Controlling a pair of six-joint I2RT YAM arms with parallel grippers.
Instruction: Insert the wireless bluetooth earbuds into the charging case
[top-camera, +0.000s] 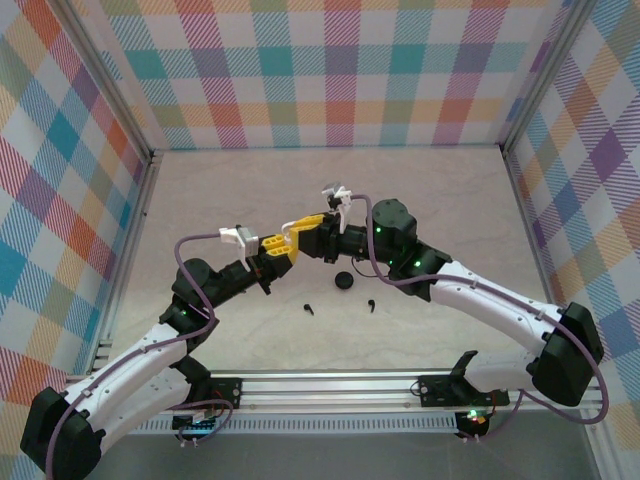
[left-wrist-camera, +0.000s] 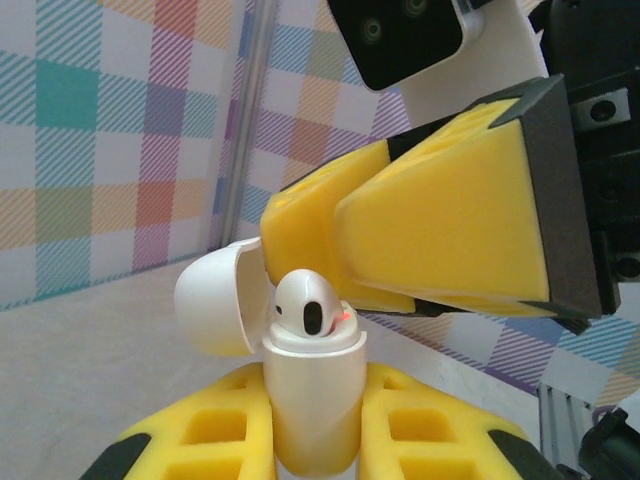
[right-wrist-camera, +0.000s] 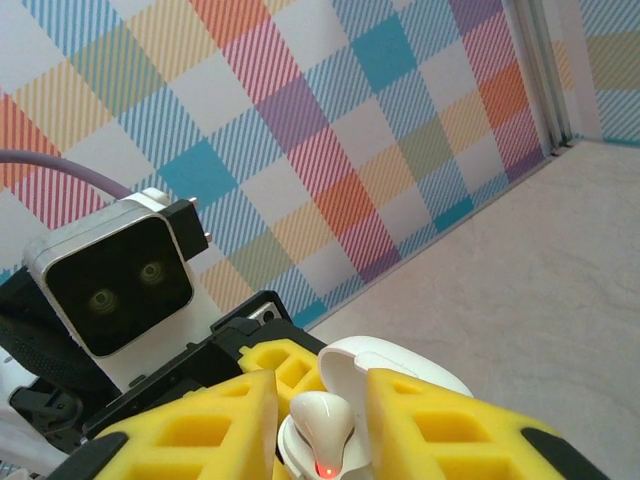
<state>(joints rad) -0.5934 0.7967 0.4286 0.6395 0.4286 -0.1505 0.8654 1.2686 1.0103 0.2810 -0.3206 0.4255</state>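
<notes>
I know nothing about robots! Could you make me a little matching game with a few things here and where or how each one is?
Things:
1 white case
2 white earbud
3 black earbud
4 case lid

States:
a lying on the table
b flipped open
c held in the left pincer
d sitting in the case's top

Pairs: 1-c, 2-d, 3-a, 4-b

Pale marbled tabletop inside pastel plaid walls with aluminium corner posts

Upright white charging case, lid open, holds a protruding white earbud; two black earbuds lie loose.
</notes>
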